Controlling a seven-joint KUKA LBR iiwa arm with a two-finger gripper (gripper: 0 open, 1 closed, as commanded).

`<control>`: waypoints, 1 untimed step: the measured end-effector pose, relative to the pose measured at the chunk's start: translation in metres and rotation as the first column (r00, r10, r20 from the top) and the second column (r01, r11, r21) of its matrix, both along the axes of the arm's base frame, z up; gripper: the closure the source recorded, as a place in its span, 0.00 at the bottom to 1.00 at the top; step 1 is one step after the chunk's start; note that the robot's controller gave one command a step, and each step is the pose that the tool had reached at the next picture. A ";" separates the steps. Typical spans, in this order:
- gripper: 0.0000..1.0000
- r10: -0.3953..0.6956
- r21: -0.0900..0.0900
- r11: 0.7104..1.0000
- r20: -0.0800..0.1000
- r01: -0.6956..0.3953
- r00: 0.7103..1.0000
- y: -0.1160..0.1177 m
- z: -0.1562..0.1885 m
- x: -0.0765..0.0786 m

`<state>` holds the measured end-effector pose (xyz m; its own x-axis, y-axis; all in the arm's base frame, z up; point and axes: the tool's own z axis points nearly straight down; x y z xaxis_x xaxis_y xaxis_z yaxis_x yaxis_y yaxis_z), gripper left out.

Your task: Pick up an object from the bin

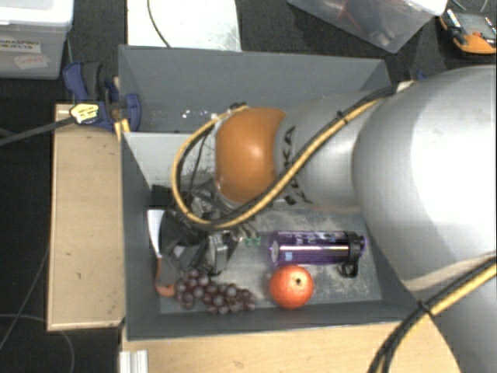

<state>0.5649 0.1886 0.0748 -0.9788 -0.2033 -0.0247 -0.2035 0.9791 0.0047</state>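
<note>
Evidently the dark grape bunch (213, 294) lies by the bin's (256, 76) near wall, at its left end, with my tool (203, 253) low just above it; clenched or released, I cannot tell. I judge that this corner position leaves the tool clear of the red apple (291, 286) beside the grapes.

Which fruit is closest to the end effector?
The dark purple grape bunch, just below the end effector in the view; the red apple sits farther right.

The arm (419, 154) covers much of the bin (256, 84).
</note>
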 end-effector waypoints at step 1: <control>0.00 -0.036 -0.002 0.999 -0.010 0.036 0.999 -0.006 0.115 0.015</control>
